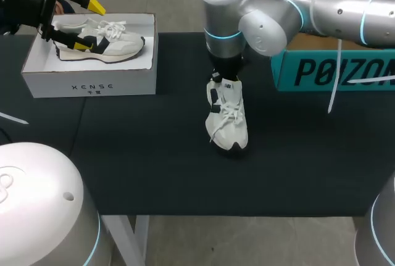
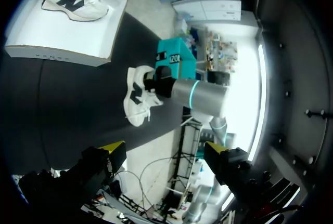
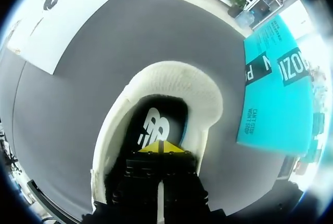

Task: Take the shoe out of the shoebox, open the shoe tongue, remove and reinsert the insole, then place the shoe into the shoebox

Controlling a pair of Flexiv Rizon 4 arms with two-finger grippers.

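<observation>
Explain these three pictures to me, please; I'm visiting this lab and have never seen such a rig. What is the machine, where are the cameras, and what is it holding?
This is a robot with two arms at a table covered by a black mat. One picture looks down from a camera above and behind it. The two round ones come from a camera on each wrist. The left end effector hangs open in the air near a white shoebox with a white sneaker in it, and holds nothing. The right end effector reaches into the opening of a second white sneaker on the mat. Whether it grips anything inside cannot be seen. A teal box sits at the far right.
</observation>
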